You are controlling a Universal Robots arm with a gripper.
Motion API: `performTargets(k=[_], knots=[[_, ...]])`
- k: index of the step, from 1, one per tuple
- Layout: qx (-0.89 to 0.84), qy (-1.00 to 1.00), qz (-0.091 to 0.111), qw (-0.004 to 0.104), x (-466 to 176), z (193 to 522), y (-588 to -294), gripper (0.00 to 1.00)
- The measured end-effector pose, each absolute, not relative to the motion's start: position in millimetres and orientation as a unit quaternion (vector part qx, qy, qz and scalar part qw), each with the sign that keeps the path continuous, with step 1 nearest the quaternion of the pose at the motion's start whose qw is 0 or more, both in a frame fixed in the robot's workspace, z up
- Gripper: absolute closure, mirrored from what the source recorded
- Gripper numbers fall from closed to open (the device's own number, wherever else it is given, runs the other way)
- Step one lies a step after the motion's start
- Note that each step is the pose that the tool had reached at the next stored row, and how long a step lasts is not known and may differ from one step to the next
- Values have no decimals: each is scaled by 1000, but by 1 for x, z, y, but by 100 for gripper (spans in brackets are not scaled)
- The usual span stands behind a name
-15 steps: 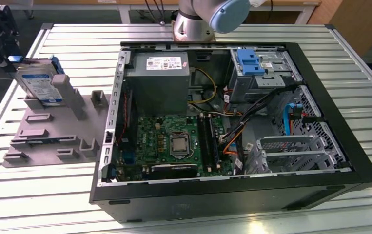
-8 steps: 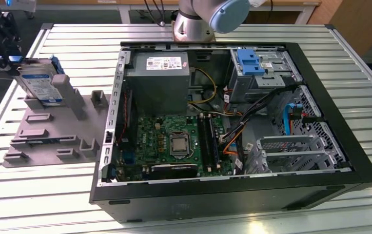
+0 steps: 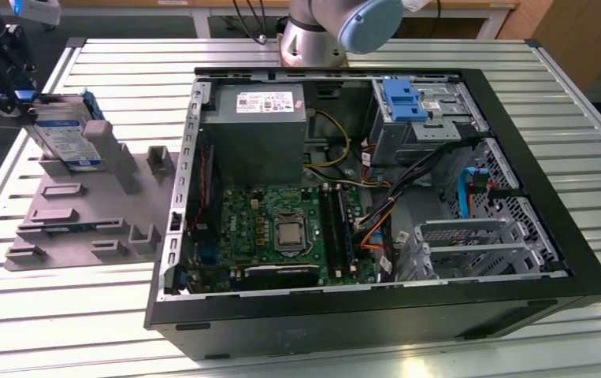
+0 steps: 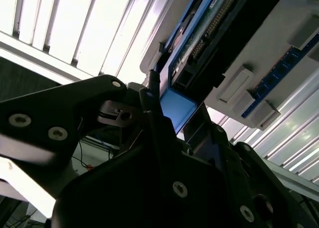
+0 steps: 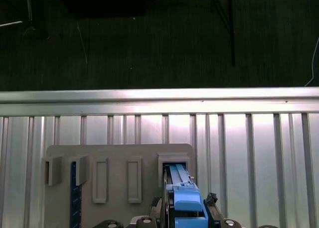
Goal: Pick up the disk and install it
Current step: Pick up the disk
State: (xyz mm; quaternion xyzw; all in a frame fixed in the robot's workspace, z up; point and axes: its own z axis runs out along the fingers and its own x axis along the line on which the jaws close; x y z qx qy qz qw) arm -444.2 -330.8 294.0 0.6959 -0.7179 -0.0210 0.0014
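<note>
Arm's gripper is pinching the disk by its blue rail — jaws closed.
Disk is standing on edge in the grey holder, long axis running up into the gripper.

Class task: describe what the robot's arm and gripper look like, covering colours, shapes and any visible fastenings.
In the exterior view the arm is a rounded silver-grey metal joint with a pale blue cap. In the second wrist view the gripper is matt black, built from angular plates held by round silver screws.
</note>
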Motion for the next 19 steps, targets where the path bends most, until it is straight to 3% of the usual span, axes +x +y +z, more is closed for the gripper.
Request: performTargets(k=[19], knots=[[697, -717, -21, 2, -444, 290, -331, 55]])
